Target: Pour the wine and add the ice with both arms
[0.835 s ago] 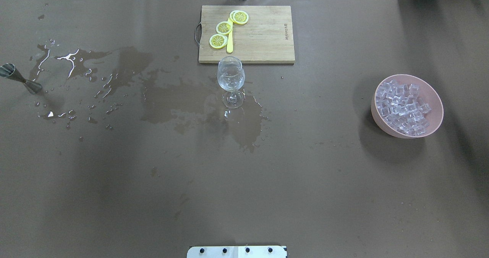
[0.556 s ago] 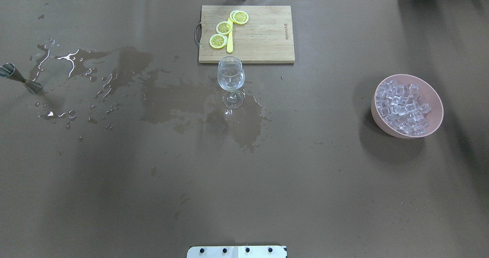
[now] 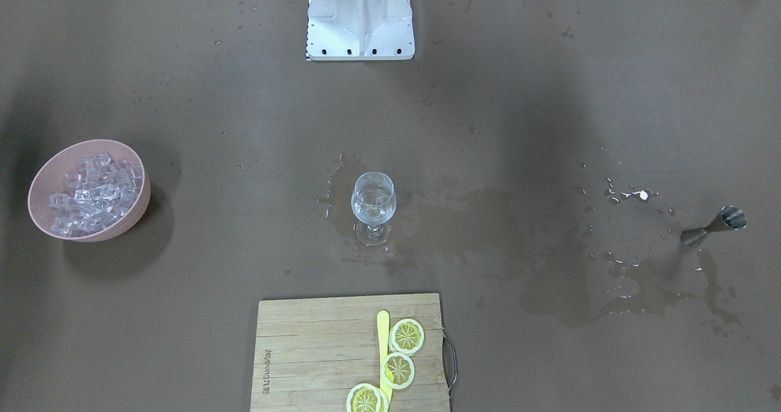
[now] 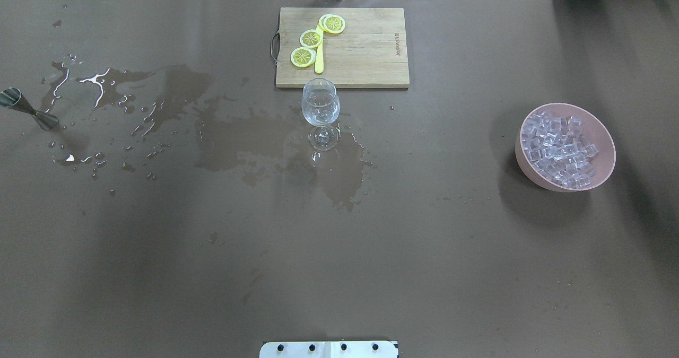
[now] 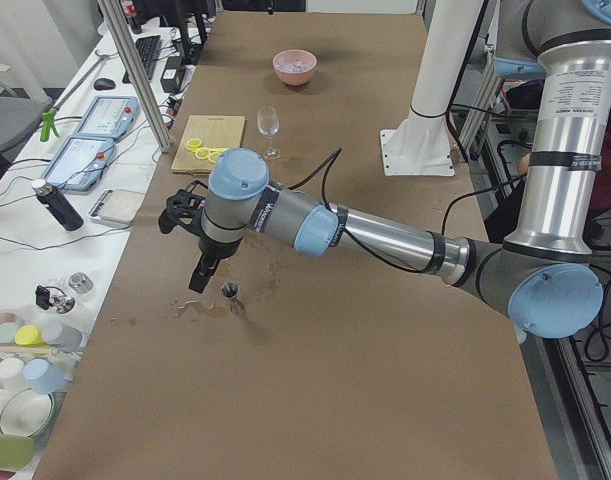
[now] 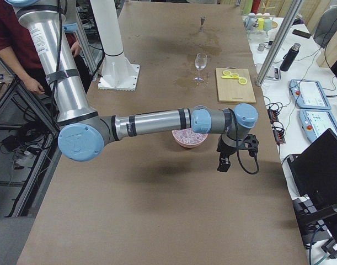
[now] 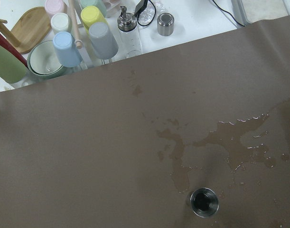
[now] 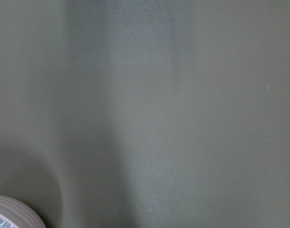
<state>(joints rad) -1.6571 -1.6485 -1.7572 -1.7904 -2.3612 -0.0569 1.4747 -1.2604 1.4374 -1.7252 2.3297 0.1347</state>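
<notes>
Jigger point(image 4: 29, 113) stands by left table point(image 4: 339, 273) edge, ice point(image 4: 561, 148) bowl point(image 4: 532, 173) by right.

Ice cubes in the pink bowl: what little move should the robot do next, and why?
Probably swing the right claw sideways over the pink bowl. The ice is all heaped there, the glass shows a little clear wine but no cubes, and that claw hangs just beside the bowl.

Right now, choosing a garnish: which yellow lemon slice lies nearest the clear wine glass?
The yellow lemon slice at the row's end toward the clear wine glass; the others sit farther back.
</notes>
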